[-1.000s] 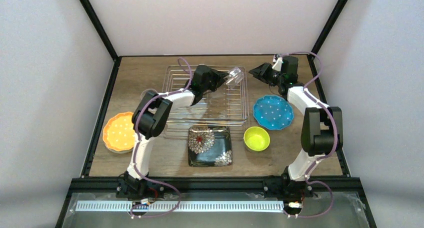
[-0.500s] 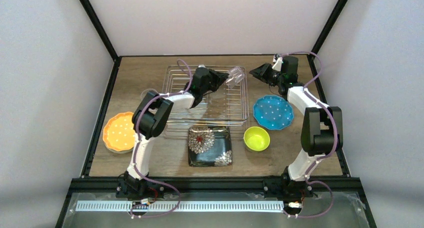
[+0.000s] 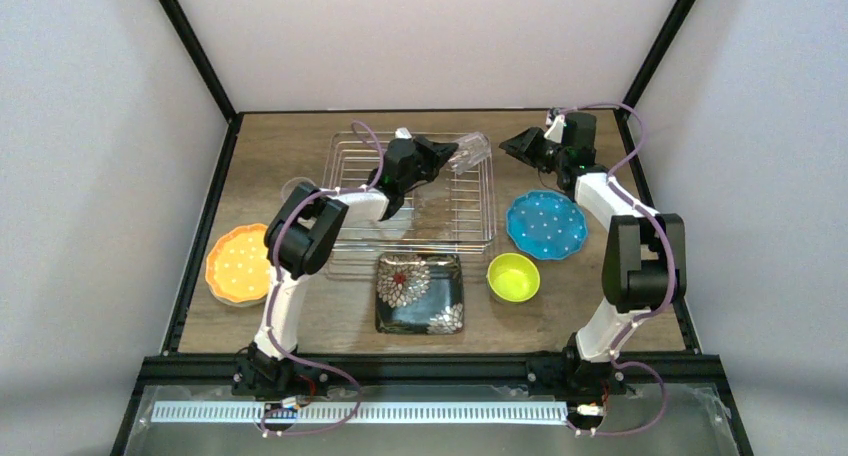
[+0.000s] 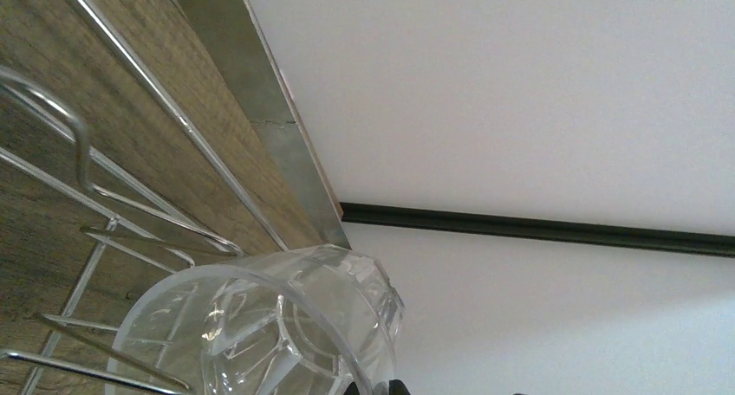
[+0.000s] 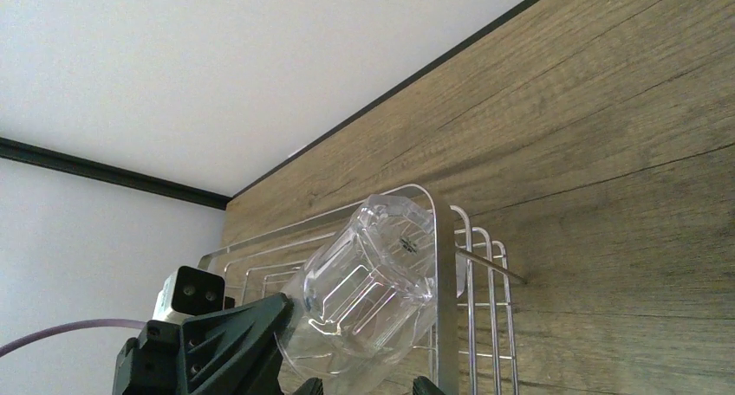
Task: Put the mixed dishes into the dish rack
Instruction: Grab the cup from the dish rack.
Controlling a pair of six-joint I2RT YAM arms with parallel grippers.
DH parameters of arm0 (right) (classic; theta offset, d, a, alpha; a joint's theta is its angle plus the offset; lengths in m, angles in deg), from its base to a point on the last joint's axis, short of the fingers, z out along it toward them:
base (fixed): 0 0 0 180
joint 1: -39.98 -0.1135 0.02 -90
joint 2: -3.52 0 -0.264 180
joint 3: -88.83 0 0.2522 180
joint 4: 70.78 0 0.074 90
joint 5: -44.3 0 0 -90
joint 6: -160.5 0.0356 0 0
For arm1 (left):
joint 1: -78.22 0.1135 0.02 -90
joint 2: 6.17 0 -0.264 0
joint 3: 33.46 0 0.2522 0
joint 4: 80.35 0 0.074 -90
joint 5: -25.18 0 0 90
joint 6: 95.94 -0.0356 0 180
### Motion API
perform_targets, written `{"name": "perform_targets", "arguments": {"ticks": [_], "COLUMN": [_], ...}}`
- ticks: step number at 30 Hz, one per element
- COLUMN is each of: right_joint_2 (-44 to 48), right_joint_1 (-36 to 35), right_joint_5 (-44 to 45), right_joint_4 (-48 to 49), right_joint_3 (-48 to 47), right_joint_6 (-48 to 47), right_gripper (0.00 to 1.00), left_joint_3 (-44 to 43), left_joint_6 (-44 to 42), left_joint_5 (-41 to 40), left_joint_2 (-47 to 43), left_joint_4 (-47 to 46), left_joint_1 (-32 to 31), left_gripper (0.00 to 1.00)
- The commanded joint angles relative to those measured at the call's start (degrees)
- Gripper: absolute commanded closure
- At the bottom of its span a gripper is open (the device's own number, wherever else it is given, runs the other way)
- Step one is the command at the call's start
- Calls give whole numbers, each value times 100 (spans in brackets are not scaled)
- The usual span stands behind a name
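White walls and black frame bars enclose a wood-grain table (image 3: 280,146), where the dish rack (image 3: 465,216) sits toward the far edge, between the two arms. The left arm reaches across the rack, and the left gripper (image 3: 443,157) hangs over its far right part with a clear glass cup (image 3: 472,150) at its tip. The cup is tilted, its mouth toward the gripper and its thick base raised toward the rack's far right corner. The base is right beside the corner's rim wire, though I cannot tell whether it touches. In the right wrist view one dark finger (image 5: 238,334) of the left gripper lies over the cup's mouth end, and the fingers appear pinched on the glass wall there. The right gripper (image 3: 507,144) hovers just outside that same corner, near the cup but apart from it, its fingertips (image 5: 313,386) spread. Right of the rack lies the blue dotted plate (image 3: 546,225), with the yellow-green bowl (image 3: 513,277) nearer the arms. The black floral plate (image 3: 420,292) lies just in front of the rack, and the orange dotted plate (image 3: 240,264) lies near the table's left edge.
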Motion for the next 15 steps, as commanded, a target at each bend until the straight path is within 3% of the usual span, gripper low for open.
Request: {"name": "perform_targets", "arguments": {"ticks": [1, 8, 15], "right_joint_2": [229, 290, 307], "right_joint_1": [-31, -31, -31], "right_joint_5": [126, 154, 145], "right_joint_4": [-151, -272, -331], "right_joint_3": [-164, -261, -299], "right_joint_6": [-119, -193, -251], "right_gripper": [39, 37, 20], "left_joint_3": [203, 295, 246], "left_joint_6": [-29, 96, 197], "left_joint_5": [-50, -38, 1], "left_joint_2": [-122, -122, -121], "left_joint_4": [-193, -696, -1005], "left_joint_1": [-31, -31, -23], "left_gripper": [97, 97, 97]}}
